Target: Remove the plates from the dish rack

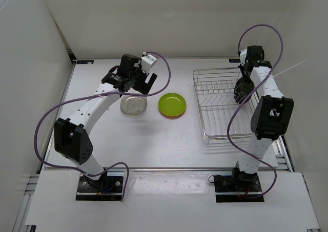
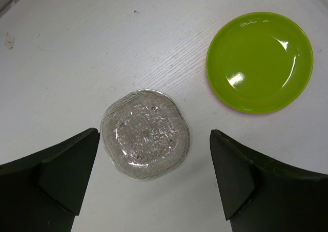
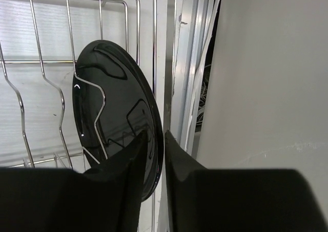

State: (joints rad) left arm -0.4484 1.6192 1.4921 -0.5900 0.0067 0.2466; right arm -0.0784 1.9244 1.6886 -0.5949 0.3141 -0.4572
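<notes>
The clear plate [image 1: 134, 106] lies flat on the table, left of centre. My left gripper [image 1: 141, 83] hovers above it, open and empty; in the left wrist view the clear plate [image 2: 145, 134] sits between and below the spread fingers of the gripper [image 2: 154, 140]. The lime green plate [image 1: 172, 104] lies to its right [image 2: 259, 62], with an orange rim [image 1: 173, 117] peeking from under it. The black plate [image 1: 241, 90] stands on edge at the right side of the silver wire dish rack [image 1: 215, 114]. My right gripper [image 3: 156, 137] is shut on the black plate's rim [image 3: 110, 104], among the rack's wires [image 3: 67, 47].
White enclosure walls stand at the back and left. The right wall [image 3: 266, 88] and the table's metal edge rail [image 3: 177, 63] are close beside my right gripper. Purple cables loop from both arms.
</notes>
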